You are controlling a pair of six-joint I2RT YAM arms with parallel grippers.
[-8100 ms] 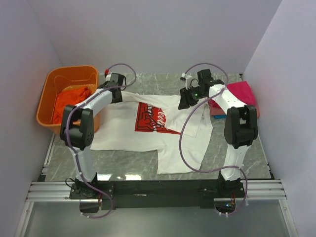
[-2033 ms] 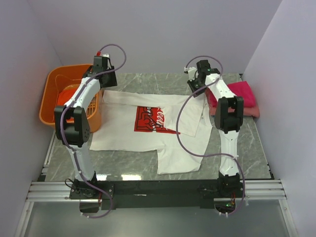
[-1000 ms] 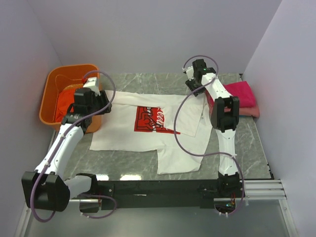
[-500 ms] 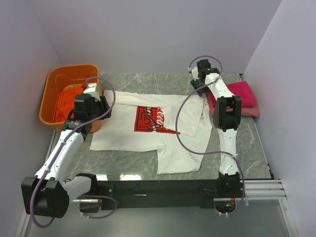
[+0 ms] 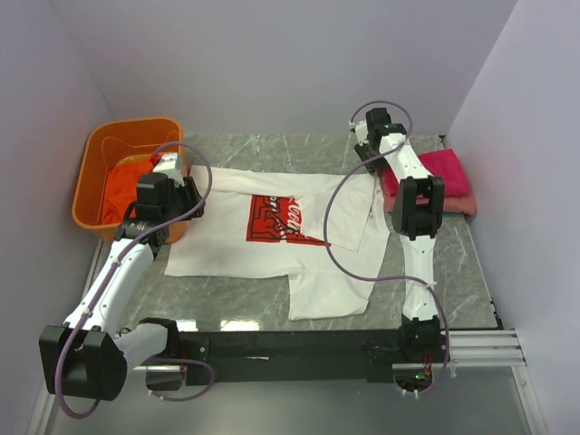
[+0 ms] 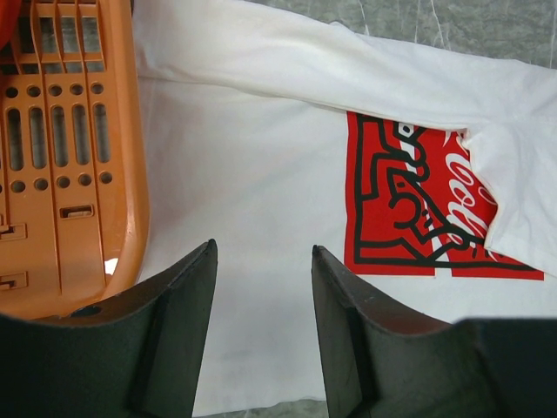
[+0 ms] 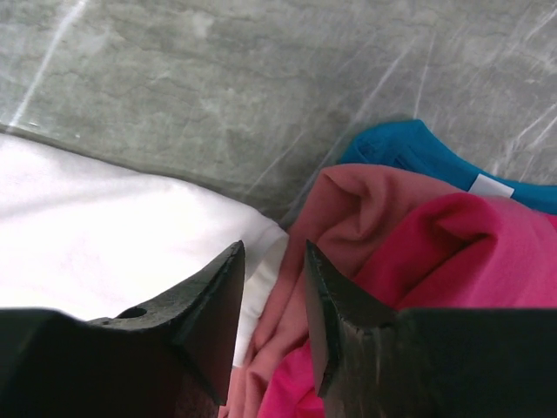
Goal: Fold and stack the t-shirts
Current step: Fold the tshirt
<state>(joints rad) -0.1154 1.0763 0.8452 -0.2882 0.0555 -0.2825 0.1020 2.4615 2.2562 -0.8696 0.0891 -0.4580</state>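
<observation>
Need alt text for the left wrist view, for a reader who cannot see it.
A white t-shirt with a red print lies spread flat, and a fold of its own cloth covers the print's right edge. The left jaws stand open above the shirt with nothing between them. An orange basket fills the left side of the view.

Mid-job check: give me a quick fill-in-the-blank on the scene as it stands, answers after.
1. The white shirt lies spread on the table and bears a ____ print.
2. Seen from above, the basket stands at the table's ____ end.
3. The left hand hangs above the white shirt, jaws ____.
4. In the right wrist view, the far shirt beyond the pink shirt is ____.
Answers: red; left; open; blue.
</observation>
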